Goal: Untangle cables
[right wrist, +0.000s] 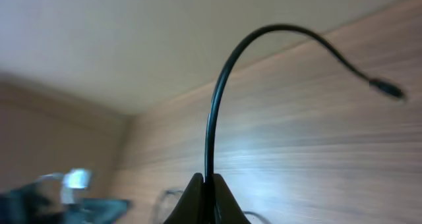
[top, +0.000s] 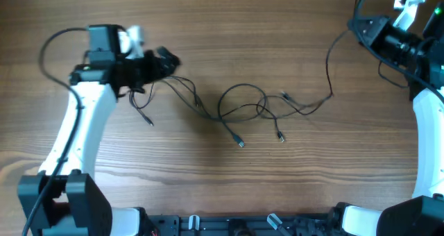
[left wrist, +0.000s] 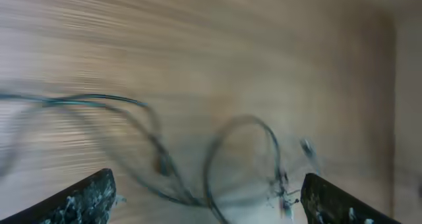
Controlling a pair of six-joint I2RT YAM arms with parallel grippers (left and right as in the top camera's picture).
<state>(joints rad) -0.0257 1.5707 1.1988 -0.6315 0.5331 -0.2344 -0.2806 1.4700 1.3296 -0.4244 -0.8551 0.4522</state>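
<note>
The cables [top: 250,110] lie tangled mid-frame, thin, limp and light, so I'd grab near a plug [top: 240,144]. Left gripper [left wrist: 208,197] gapes wide, upper left; right gripper [right wrist: 208,183], upper right, pinches one cable end.

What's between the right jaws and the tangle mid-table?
In the overhead view, one cable strand runs from the right gripper, jaws shut on it, to the tangle, over otherwise bare table.
</note>
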